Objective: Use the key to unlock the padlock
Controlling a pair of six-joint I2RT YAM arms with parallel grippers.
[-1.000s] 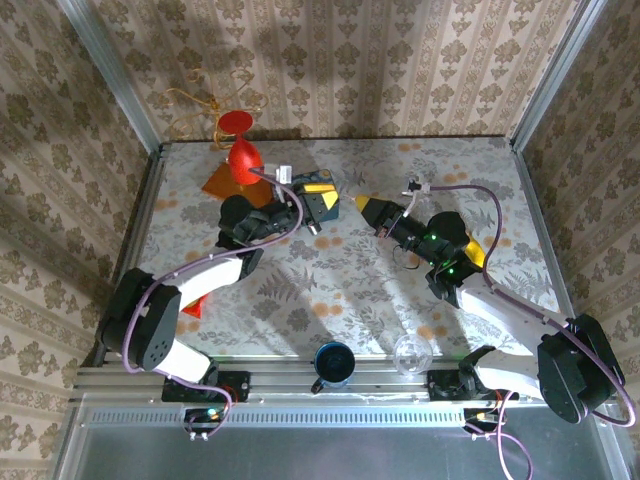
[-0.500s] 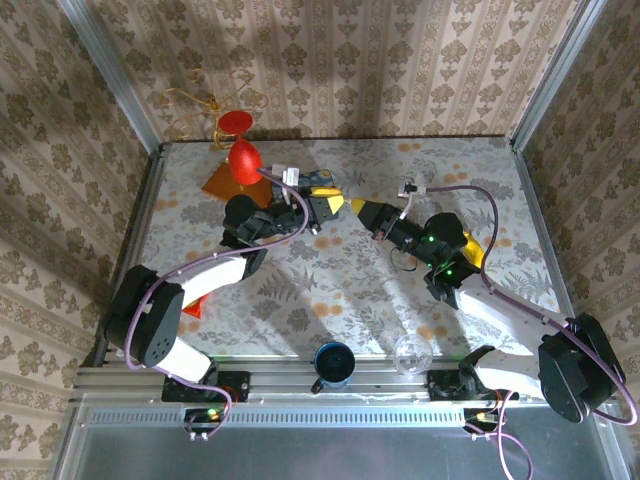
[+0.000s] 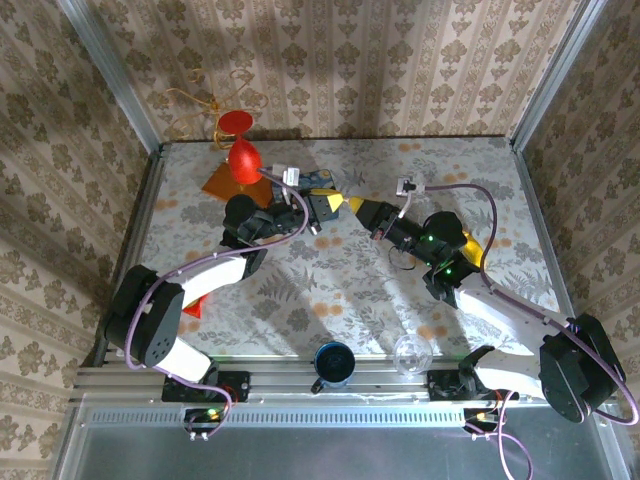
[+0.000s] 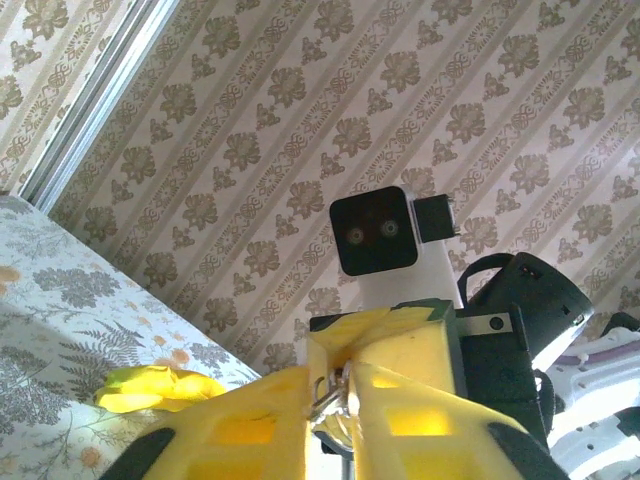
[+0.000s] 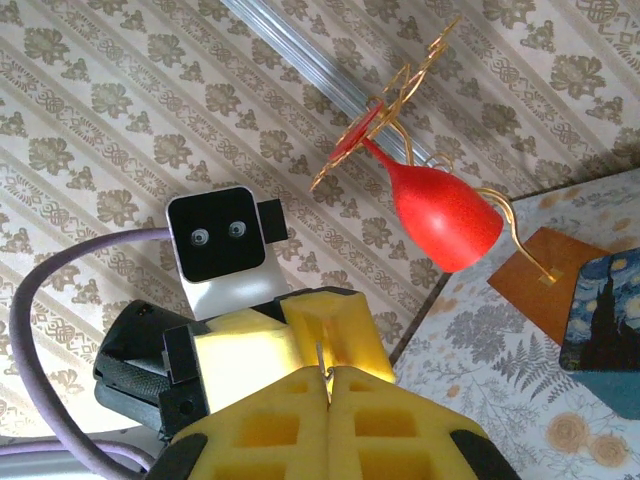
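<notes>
So both hands met tip to tip above the table (image 3: 330, 285), roughly midway between left and right edges and closer to the far edge than the near one.

Left hand (image 3: 332, 203): narrow. In its wrist view the yellow fingers (image 4: 255, 425) sat close together with a tiny silvery metal piece pinched in the slot, which I read as the padlock (image 4: 332, 398). It was held up off the table, right at the meeting point of the two hands. Too small to tell the shackle state.

Right hand (image 3: 358, 207): fully closed, with a thin metal sliver sticking out of the seam between the pads. That looked like the key (image 5: 319, 357), pointed at the left hand. Whether it was in the keyway, I couldn't tell.

Other stuff:
- blue swirl-painted tin (image 5: 605, 310) lay just beyond the left hand, toward the far edge
- red goblet (image 5: 440, 215) stood near the far left corner, with an orange card (image 3: 218, 185) beside it
- blue mug (image 3: 333, 362) and a clear glass (image 3: 410, 352) stood at the near edge, between the arm bases
</notes>
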